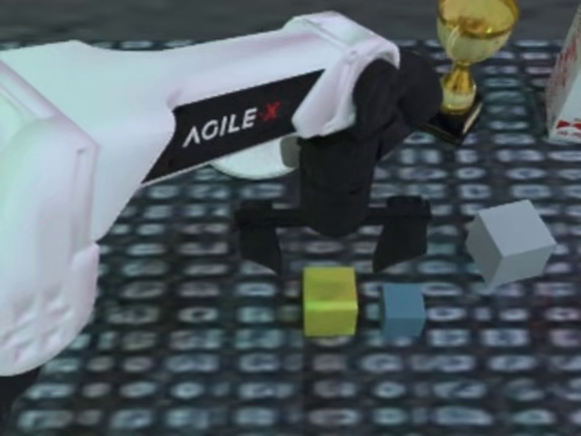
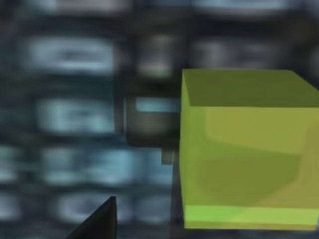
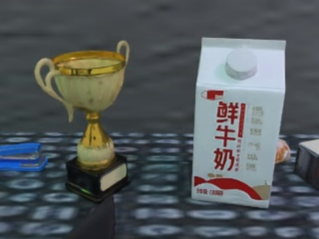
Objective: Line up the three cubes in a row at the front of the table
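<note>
Glossy white moulded arm [image 1: 109, 136], black band lettered AGILE X.
Matte black two-finger gripper [image 1: 333, 254], blocky squared fingers [image 1: 260, 241].

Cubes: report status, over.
Left gripper open, just behind yellow-green cube. Blue cube close beside it; grey cube to the right, set back, out of line. Right arm unseen. Nothing blocking.

White arm [image 1: 136, 118], top view: black band along its side carries "AGILE X" in white capitals, the X in red.

White gable-top milk carton with grey round cap [image 3: 239, 124], right wrist view: large red Chinese characters 鲜牛奶 running downward on its front face. Smaller grey characters beside them and a small line near the carton's base, too fine to read.

Dark grey-blue worktop [image 1: 227, 400]: rows of pale letter-like marks, blurred, none readable.
</note>
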Robot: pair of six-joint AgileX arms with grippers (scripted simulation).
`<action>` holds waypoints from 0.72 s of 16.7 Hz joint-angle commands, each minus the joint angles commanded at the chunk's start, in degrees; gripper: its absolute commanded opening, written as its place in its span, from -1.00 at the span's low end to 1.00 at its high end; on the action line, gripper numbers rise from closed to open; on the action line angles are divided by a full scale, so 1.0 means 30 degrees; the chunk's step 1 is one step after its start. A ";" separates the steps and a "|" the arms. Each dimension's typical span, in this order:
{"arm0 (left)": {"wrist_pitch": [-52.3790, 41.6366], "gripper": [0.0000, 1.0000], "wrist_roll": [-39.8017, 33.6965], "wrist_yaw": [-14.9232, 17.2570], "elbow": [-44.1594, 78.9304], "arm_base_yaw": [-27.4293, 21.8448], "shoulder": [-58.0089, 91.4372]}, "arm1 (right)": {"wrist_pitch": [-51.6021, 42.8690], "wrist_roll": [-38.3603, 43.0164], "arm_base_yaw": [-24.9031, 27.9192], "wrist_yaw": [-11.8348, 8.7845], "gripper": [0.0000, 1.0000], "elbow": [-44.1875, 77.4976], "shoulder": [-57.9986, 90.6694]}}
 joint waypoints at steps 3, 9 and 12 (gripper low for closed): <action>-0.0312 1.00 0.0019 -0.0002 0.0266 0.0042 -0.0184 | 0.0000 0.0000 0.0000 0.0000 1.00 0.0000 0.0000; 0.0475 1.00 0.0179 -0.0060 -0.0873 0.0519 -0.1274 | -0.0751 -0.0006 0.0211 -0.0052 1.00 0.1038 0.1059; 0.2180 1.00 0.0565 -0.0154 -0.3533 0.1939 -0.4211 | -0.2502 -0.0015 0.0608 -0.0079 1.00 0.3572 0.3770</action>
